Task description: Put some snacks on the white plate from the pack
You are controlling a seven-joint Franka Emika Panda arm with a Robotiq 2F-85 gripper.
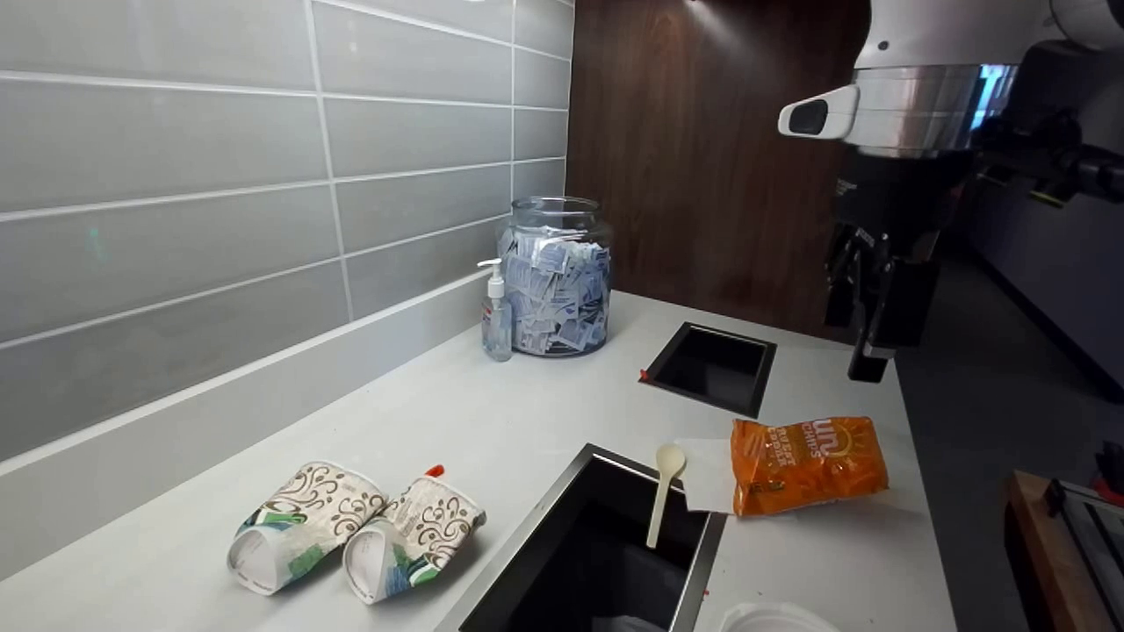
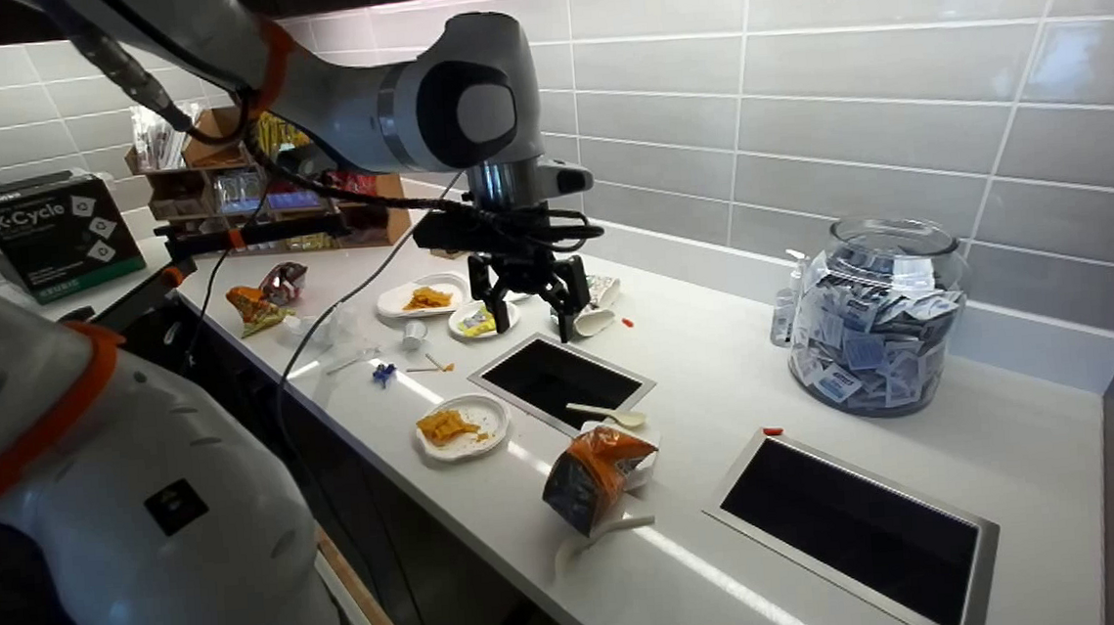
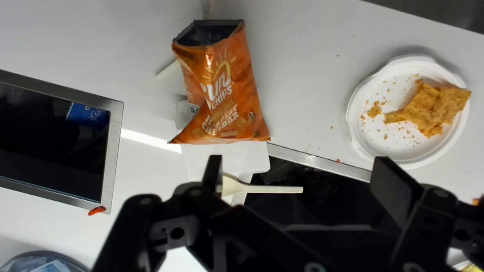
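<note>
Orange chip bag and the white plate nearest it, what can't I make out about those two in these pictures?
Orange chip bag: in the wrist view its mouth is open, but the interior is too dark to tell how much is inside.
Small corner print on the bag: too small to read in the wrist view.
White plate: in an exterior view the bottom edge cuts off most of it, and its chips don't show there.
</note>
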